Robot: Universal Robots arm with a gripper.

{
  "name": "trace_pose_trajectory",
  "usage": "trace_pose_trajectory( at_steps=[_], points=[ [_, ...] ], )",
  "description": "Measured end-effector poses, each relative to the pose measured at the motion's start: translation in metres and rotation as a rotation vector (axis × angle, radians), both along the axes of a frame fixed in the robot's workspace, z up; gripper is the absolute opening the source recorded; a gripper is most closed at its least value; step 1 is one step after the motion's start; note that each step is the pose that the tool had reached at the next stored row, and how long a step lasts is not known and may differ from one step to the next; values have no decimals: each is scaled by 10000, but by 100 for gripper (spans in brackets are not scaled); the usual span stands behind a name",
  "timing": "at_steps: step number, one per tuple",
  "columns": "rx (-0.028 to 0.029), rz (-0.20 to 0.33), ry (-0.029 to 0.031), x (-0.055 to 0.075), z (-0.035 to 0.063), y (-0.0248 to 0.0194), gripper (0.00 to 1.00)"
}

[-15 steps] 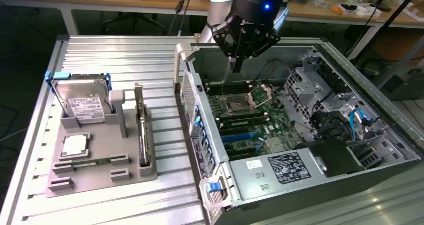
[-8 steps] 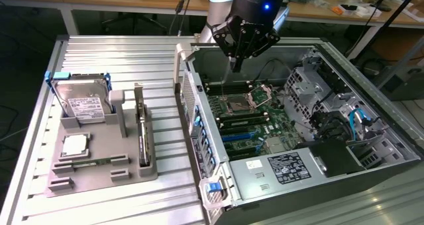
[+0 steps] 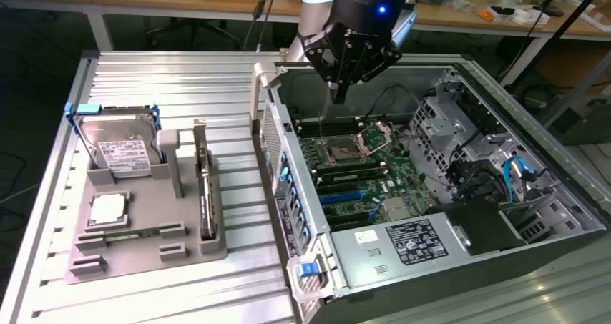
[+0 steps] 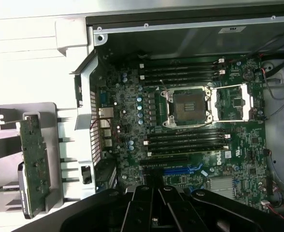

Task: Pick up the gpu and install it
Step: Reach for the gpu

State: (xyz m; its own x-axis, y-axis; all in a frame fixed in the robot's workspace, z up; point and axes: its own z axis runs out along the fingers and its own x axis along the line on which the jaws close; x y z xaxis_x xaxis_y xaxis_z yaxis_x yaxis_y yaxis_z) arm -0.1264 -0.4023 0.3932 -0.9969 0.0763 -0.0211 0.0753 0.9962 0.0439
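Note:
The gpu [image 3: 203, 195] stands on edge as a narrow dark strip in a slot of the grey holder [image 3: 182, 249], on the exterior view's left, outside the computer case. In the wrist view the gpu [image 4: 34, 164] is a greenish circuit card with a metal bracket at one end. My gripper [image 3: 337, 94] hangs over the far end of the open case, above the motherboard [image 3: 353, 167] and well apart from the gpu. Its fingers [image 4: 144, 208] are shut together with nothing between them. A blue expansion slot [image 4: 183, 169] lies on the board close to the fingers.
The grey holder also carries a silver hard drive [image 3: 119, 149], a processor chip [image 3: 107, 208] and a slim memory stick [image 3: 129, 232]. The case's rear wall [image 3: 277, 159] rises between holder and motherboard. An open processor socket [image 4: 188, 106], drive cages [image 3: 458, 124] and cables crowd the case.

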Motion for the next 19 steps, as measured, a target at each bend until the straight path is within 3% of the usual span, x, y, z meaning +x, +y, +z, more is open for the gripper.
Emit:
trace_pose_trajectory(
  at_steps=[19],
  points=[
    [0, 1, 0, -245, 0, 2, 11]
  ],
)
